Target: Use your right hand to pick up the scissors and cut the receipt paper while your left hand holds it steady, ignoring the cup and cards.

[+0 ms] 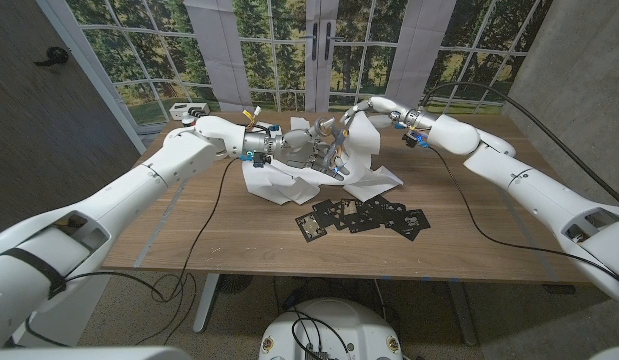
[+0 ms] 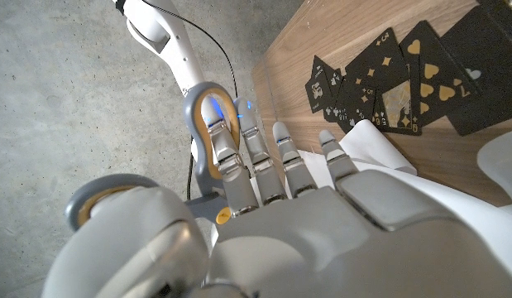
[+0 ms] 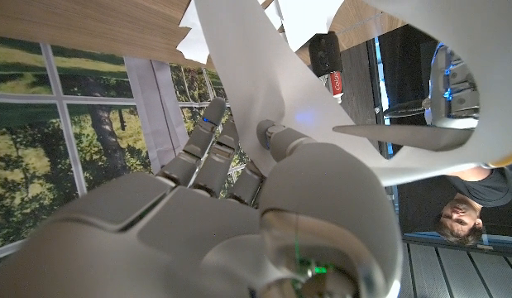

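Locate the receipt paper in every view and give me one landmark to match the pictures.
Head view: the receipt paper lies crumpled at the table's middle, towards the far edge, behind the black cards.
Left wrist view: a white corner of it shows just past the fingertips, next to the cards.
Right wrist view: a white strip runs diagonally across the picture, close to the camera.
Shared landmark: the wooden table.

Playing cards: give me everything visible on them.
The playing cards are black with gold pips, hearts and diamonds showing in the left wrist view. They lie face up in a loose overlapping spread on the wooden table, toward its near side. White receipt paper lies just behind them; a paper corner overlaps one card. Neither hand touches them.
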Motion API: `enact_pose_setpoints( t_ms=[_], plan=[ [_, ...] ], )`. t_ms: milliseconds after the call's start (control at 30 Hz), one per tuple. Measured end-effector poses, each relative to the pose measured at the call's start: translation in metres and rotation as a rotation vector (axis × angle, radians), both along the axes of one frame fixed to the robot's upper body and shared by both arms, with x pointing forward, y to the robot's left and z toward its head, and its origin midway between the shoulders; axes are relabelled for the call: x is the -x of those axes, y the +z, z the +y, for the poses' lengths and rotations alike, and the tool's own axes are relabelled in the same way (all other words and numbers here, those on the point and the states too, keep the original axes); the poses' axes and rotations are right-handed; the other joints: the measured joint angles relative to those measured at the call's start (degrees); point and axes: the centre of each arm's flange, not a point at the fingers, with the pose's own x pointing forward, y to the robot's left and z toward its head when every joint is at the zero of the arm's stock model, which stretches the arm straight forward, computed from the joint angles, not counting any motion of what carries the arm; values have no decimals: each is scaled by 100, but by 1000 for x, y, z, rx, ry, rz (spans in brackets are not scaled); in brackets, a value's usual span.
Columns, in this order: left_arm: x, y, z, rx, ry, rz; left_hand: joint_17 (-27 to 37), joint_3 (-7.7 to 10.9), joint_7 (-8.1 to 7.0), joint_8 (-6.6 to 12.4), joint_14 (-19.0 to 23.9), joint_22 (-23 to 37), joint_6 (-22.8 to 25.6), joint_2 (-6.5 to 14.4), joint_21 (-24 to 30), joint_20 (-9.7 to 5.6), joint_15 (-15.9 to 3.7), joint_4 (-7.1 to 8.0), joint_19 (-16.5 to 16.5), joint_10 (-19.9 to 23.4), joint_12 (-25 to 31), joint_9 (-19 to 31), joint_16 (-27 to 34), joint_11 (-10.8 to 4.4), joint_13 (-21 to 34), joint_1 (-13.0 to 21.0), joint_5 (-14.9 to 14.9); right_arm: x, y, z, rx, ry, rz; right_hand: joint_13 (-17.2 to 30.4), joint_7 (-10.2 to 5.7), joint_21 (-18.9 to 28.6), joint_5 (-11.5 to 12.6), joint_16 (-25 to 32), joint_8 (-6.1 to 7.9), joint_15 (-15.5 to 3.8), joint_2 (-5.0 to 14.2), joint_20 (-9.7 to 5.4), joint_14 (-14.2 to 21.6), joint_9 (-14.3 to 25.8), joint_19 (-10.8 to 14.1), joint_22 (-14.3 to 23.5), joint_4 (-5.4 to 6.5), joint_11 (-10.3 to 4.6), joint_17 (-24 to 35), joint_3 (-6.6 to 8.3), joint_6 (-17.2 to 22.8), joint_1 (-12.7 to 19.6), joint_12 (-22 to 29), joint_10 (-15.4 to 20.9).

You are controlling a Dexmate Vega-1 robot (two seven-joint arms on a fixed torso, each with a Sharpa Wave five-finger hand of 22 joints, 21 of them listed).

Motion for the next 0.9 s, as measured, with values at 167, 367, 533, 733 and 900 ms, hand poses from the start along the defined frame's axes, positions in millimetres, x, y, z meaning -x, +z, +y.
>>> enact_pose_setpoints(
  t_ms=[167,367,533,733,900],
  plan=[
    [0,-1,1,-5,4,5,0,0,0,1,0,0,0,0,0,0,0,0,0,0,0,0,0,0,-5,0,0,1,1,0,1,1,-4,3,0,0,6,9,0,0,0,0,0,-19,0,0,0,0,7,0,0,0,-7,0],
    [0,-3,1,-12,-1,12,0,0,0,6,0,0,0,0,0,0,0,0,0,0,1,0,0,0,-18,0,0,2,2,1,7,-2,-13,3,0,0,11,9,0,0,0,0,0,-28,0,0,0,1,-3,0,0,0,-18,1],
    [0,-3,0,-15,-5,13,0,0,0,7,-31,0,0,0,0,0,31,0,0,-59,1,-27,0,-59,-2,0,0,3,2,2,10,-5,-17,18,0,0,9,9,0,0,0,0,0,-28,0,0,1,1,-3,0,0,0,-22,1],
    [-1,-3,-1,-23,-6,8,0,0,0,18,-31,0,0,0,0,0,31,0,0,-62,1,-29,0,-61,-60,0,0,2,2,1,10,-10,-19,20,0,0,-8,9,0,0,0,0,0,-28,0,1,5,2,-3,-4,0,0,-38,1],
    [-1,-2,-2,-26,-5,2,-1,0,1,23,-31,0,0,0,0,0,31,0,0,-62,1,-49,0,-60,-74,0,24,1,1,1,9,-11,-17,47,0,0,-8,9,0,0,0,0,0,-28,0,1,6,11,-2,-4,0,0,-52,11]
  ],
)
